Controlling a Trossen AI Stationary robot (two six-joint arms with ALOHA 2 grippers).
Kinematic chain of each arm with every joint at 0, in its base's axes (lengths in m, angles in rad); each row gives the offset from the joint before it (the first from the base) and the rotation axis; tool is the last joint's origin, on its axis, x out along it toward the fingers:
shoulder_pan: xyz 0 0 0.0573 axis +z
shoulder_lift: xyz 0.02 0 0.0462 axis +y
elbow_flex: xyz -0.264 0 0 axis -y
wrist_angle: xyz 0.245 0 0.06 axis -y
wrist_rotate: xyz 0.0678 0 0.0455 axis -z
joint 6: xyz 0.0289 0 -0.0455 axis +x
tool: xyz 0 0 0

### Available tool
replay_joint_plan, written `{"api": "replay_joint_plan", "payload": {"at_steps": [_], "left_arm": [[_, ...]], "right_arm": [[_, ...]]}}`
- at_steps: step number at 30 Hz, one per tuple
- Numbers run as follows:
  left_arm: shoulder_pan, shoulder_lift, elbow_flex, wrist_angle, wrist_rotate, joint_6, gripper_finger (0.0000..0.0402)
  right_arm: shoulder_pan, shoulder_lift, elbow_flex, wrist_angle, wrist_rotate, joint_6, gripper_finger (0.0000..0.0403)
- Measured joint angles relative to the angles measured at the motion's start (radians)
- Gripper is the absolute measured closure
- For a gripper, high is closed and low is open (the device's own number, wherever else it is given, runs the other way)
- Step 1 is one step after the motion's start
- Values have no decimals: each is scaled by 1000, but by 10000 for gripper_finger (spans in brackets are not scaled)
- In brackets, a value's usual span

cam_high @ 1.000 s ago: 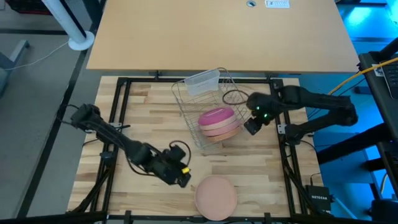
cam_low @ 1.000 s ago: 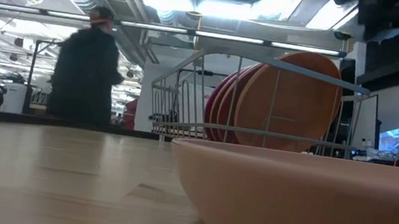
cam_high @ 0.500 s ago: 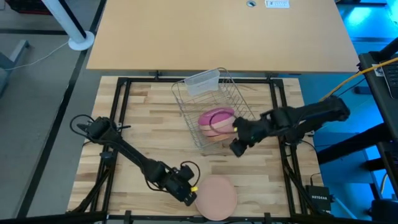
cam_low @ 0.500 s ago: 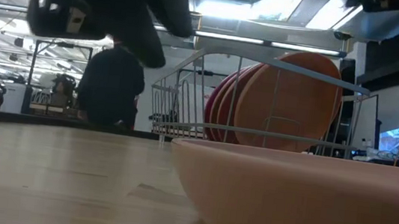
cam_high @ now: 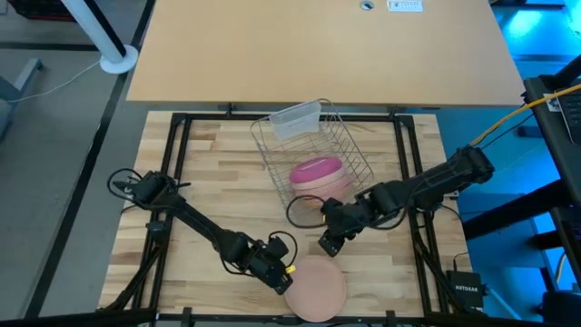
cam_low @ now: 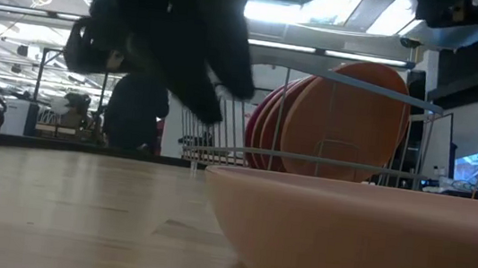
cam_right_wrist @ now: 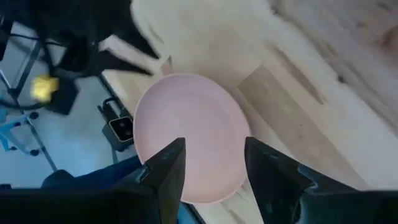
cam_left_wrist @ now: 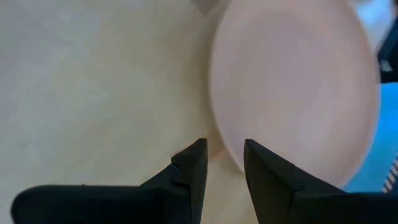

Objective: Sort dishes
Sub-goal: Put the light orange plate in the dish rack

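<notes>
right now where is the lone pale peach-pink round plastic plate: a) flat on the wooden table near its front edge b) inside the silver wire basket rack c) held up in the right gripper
a: the pale peach-pink round plastic plate lies flat on the wooden table, outside the silver wire basket rack; the left gripper sits open at its rim.

Plates (cam_high: 320,177) in rack (cam_high: 340,141) (one outside)

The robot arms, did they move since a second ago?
Yes. The left gripper moved down to the edge of the loose round pale peach plastic plate, jaws open. The right gripper left the silver wire basket and moved toward that plate, open. The plates stayed put.
</notes>
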Motion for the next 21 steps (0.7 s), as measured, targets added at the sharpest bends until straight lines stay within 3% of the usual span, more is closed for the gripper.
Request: {"api": "replay_joint_plan", "payload": {"at_steps": [13,21], "left_arm": [[17,88,0,88,20,-140,306],[23,98,0,117,12,-139,306]], "right_arm": [[10,8,0,34,-8,25,233],[10,8,0,32,-8,21,233]]}}
